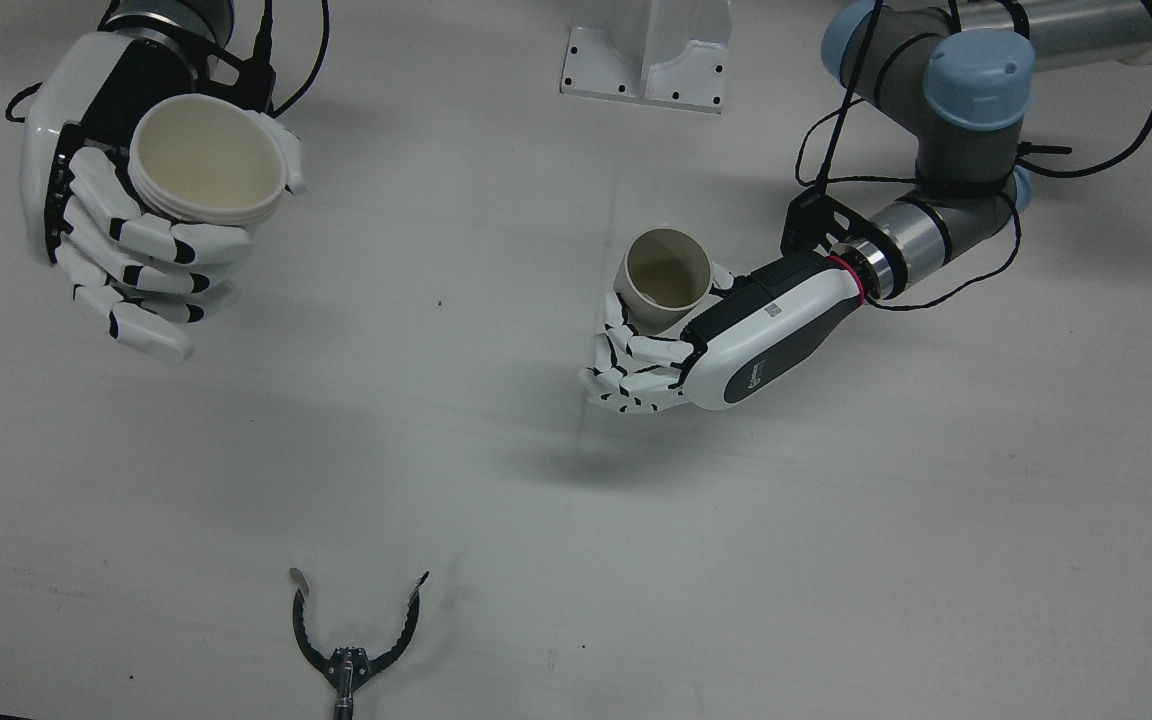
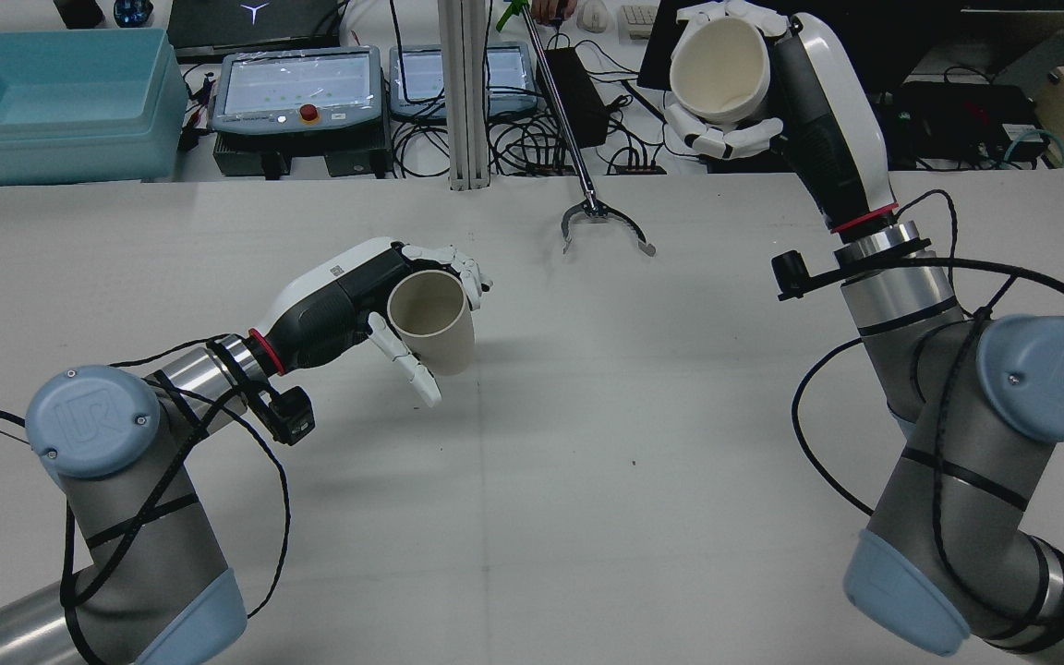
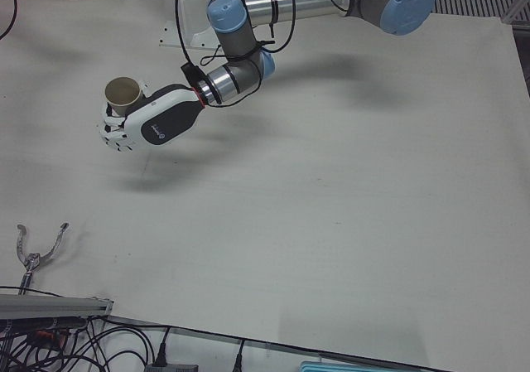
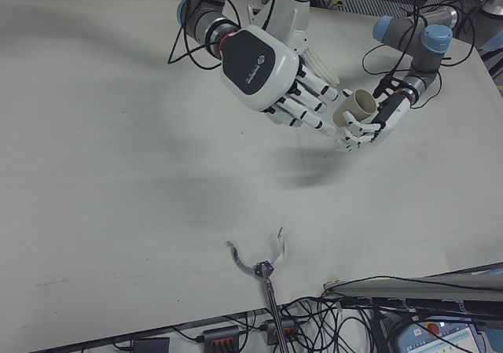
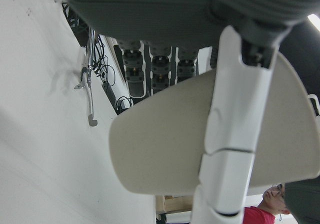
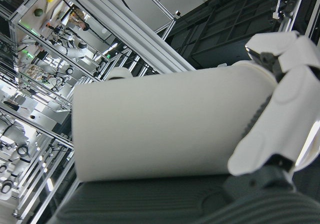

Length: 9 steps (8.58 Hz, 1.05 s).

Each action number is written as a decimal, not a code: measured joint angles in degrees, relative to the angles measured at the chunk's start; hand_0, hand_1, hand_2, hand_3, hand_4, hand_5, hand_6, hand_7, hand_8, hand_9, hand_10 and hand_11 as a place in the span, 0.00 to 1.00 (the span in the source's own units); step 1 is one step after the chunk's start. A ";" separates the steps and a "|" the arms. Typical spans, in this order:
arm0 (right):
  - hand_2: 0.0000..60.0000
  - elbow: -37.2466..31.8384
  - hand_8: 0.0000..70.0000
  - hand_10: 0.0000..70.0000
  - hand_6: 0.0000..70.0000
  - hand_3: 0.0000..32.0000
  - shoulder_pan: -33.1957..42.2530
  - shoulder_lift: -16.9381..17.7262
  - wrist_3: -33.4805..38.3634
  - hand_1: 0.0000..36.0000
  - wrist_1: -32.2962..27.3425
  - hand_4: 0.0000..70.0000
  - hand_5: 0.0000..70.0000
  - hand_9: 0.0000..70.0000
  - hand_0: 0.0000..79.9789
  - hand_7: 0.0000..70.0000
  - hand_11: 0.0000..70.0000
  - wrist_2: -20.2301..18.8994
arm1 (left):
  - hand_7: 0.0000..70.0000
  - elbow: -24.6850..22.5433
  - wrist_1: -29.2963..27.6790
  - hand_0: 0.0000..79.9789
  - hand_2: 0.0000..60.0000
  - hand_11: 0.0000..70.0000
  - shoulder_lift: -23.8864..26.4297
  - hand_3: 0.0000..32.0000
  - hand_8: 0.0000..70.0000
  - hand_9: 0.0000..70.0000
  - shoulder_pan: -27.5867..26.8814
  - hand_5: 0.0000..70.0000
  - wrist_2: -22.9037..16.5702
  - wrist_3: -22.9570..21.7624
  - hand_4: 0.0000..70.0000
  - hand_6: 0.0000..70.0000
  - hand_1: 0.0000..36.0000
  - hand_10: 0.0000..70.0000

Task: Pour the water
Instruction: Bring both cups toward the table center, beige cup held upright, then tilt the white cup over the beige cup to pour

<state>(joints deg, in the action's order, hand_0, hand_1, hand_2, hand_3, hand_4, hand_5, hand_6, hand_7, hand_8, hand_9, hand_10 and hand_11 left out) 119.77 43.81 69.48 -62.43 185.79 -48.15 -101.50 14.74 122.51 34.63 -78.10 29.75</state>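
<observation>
My left hand is shut on a beige paper cup, held nearly upright a little above the table near its middle. The rear view shows the same cup in that hand, its mouth open upward and no water visible inside. My right hand is raised high and shut on a wider white cup with a layered rim. In the rear view this white cup tips its mouth toward the camera. The two cups are far apart. In the right-front view the right hand hides the white cup.
A metal grabber claw on a long rod is held over the operators' edge of the table. The white pedestal base stands between the arms. Beyond the table are a blue bin and teach pendants.
</observation>
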 measured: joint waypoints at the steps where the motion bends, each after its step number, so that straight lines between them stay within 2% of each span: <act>1: 1.00 3.40 0.25 0.75 0.73 0.00 -1.93 -0.32 -8.06 1.00 0.16 0.30 0.72 0.28 0.65 0.98 1.00 -0.14 | 0.74 0.01 0.21 0.95 0.00 0.33 0.46 0.00 0.28 0.43 -1.17 0.71 -0.18 0.71 0.80 0.33 0.55 0.21; 3: 1.00 8.54 0.24 0.73 0.75 0.00 -7.86 -0.08 -23.40 1.00 0.62 0.34 0.78 0.26 0.66 0.96 1.00 -0.47 | 0.73 0.06 0.35 0.95 0.00 0.33 1.08 0.00 0.28 0.43 -2.19 0.71 -1.07 1.30 0.79 0.33 0.54 0.21; 4: 1.00 9.37 0.24 0.73 0.78 0.00 -10.38 -0.12 -29.18 1.00 1.83 0.41 0.88 0.26 0.72 1.00 1.00 -0.27 | 0.73 0.05 0.36 0.97 0.00 0.33 1.34 0.00 0.28 0.43 -2.26 0.71 -1.30 1.36 0.79 0.33 0.54 0.21; 5: 1.00 9.58 0.23 0.72 0.78 0.00 -11.96 -0.20 -33.31 1.00 3.20 0.44 0.92 0.25 0.77 1.00 1.00 -0.01 | 0.73 0.03 0.37 0.95 0.00 0.33 1.49 0.00 0.28 0.43 -2.43 0.71 -1.44 1.40 0.79 0.33 0.54 0.21; 7: 1.00 10.35 0.23 0.72 0.79 0.00 -13.10 -1.87 -38.43 1.00 7.31 0.50 0.98 0.26 0.78 1.00 1.00 0.86 | 0.73 0.00 0.37 0.95 0.00 0.33 1.88 0.00 0.28 0.43 -3.50 0.71 -1.51 1.98 0.78 0.33 0.54 0.21; 9: 1.00 11.26 0.23 0.71 0.79 0.00 -13.31 -3.84 -41.99 1.00 10.32 0.51 0.98 0.26 0.78 1.00 1.00 2.49 | 0.73 -0.01 0.38 0.93 0.00 0.33 2.25 0.00 0.28 0.44 -4.89 0.71 -1.55 3.05 0.78 0.33 0.55 0.21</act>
<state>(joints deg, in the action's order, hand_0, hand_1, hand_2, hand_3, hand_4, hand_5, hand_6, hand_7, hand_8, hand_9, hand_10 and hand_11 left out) 131.03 30.50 65.64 -104.42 196.11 -45.66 -101.51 15.12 124.76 29.75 -79.66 32.80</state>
